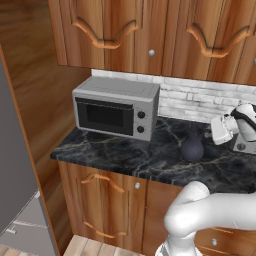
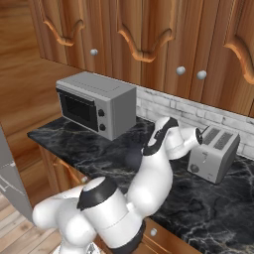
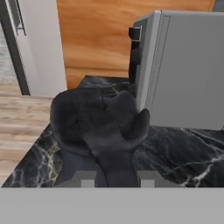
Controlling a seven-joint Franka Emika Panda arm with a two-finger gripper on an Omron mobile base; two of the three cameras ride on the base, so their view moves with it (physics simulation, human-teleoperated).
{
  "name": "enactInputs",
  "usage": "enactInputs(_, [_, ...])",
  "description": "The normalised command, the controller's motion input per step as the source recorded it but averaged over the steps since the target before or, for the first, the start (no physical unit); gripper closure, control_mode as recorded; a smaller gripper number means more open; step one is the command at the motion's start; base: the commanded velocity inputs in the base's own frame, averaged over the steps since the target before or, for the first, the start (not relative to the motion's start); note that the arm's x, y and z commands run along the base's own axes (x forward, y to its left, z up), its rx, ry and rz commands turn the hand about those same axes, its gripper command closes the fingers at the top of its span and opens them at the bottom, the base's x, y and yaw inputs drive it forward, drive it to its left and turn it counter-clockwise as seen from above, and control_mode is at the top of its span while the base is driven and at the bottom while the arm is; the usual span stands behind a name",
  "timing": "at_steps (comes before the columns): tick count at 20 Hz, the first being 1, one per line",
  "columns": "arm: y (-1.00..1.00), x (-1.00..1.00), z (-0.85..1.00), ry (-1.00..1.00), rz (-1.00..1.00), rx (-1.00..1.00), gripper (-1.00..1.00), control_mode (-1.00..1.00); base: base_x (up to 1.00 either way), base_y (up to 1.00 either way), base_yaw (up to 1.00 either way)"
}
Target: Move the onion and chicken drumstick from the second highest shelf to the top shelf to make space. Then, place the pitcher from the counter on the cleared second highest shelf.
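The pitcher (image 1: 192,145), a dark navy jug with a bulbous body, stands on the black marble counter (image 1: 125,157) to the right of the microwave. My gripper (image 1: 207,133) reaches it from the right at neck height. In the hand view the pitcher (image 3: 98,124) sits close in front, with its narrow part running down between my two fingertips (image 3: 83,177), and the gripper (image 3: 116,177) is still open around it. From the right base camera only a sliver of the pitcher (image 2: 133,158) shows behind my arm. The onion, the chicken drumstick and both shelves are out of view.
A grey microwave (image 1: 117,112) stands on the counter just left of the pitcher, its side (image 3: 183,65) close by. A toaster (image 2: 213,151) sits to the right. Wooden wall cabinets (image 1: 150,30) hang above. The grey fridge (image 1: 15,175) is at the far left.
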Motion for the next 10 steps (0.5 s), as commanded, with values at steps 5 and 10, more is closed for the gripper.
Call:
enactInputs(5, [0.33, -0.45, 0.13, 0.00, -0.11, 0.00, 1.00, -1.00, 0.00, 0.00, 0.00])
enactInputs(10, [0.44, -0.56, 0.27, 0.00, -0.23, 0.00, 1.00, -1.00, 0.00, 0.00, 0.00])
